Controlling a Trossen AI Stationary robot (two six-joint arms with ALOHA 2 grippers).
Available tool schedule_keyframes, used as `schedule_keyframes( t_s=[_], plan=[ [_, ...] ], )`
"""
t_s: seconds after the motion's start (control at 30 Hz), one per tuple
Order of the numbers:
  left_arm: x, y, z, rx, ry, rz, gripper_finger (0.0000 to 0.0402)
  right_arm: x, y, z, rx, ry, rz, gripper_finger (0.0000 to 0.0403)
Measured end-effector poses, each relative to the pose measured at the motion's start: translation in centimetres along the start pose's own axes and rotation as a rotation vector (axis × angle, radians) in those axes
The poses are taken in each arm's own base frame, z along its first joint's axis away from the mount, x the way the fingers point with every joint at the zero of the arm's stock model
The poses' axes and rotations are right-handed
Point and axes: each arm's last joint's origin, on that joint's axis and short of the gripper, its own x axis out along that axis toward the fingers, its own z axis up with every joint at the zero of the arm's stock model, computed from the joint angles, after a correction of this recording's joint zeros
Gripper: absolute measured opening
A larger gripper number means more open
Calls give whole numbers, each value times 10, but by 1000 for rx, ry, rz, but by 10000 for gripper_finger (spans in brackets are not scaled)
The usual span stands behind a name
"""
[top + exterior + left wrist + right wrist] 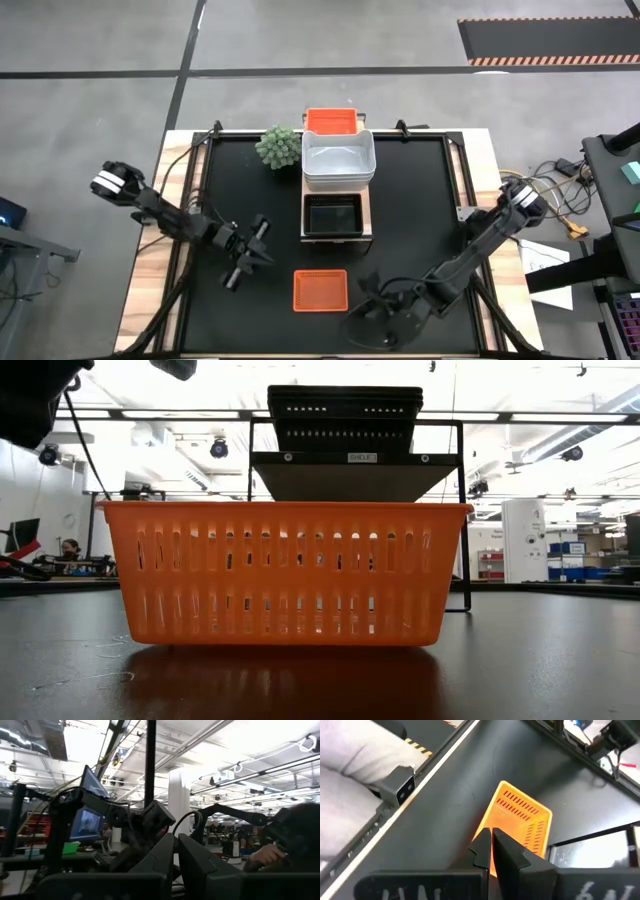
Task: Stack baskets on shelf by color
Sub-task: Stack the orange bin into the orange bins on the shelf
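Both pincers are pressed shut and hold nothing. Left pincer (258, 243) hangs over the black bench (420, 200) on its left half, level with the near end of the shelf (368, 215), its fingers (165, 857) closed together in the left wrist view. Right pincer (368, 288) sits low at the near edge of the bench, just right of a lone red-orange basket (320, 290), its fingers (492, 847) meeting in front of that basket (520, 822) in the right wrist view without touching it.

That red-orange basket stands upright on the bench, near of the shelf and apart from it; in the low view it (285, 570) fills the foreground, with the shelf (350, 475) behind.

On the shelf, running far from near down the bench's middle, the near spot carries a black basket (332, 215), the middle a stack of translucent white baskets (338, 160), the far end another red-orange basket (331, 121). A small spiky green plant (279, 146) stands just left of the white stack
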Motion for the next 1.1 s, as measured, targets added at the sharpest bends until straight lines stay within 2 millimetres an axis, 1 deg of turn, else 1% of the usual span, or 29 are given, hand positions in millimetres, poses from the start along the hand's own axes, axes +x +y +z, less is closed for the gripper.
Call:
schedule_keyframes(
  t_s=[0.17, 0.3, 0.47, 0.7, 0.83, 0.93, 1.03, 1.1],
  plan=[
    [14, -3, -5, -1, -1, -12, 10, 17, 8, 7, 50, 13, 5, 10],
    [17, -3, -10, 0, 13, -6, 10, 28, 15, 10, 58, 26, 25, 28],
    [17, -3, -11, -1, 20, -1, 10, 35, 19, 10, 93, 45, 25, 81],
    [15, -3, -9, 3, 12, -1, 10, 57, 32, -5, 164, 127, 25, 170],
    [15, -3, -9, 25, 13, -1, 10, 68, 37, -12, 196, 165, 11, 206],
    [15, -3, -9, 26, 13, -1, 10, 77, 38, -16, 192, 161, -62, 217],
    [15, -3, -9, 28, 14, -1, 10, 85, 33, -16, 196, 130, -155, 219],
    [15, -2, -9, 32, 14, 0, 10, 93, 27, -16, 203, 110, -175, 219]
  ],
)
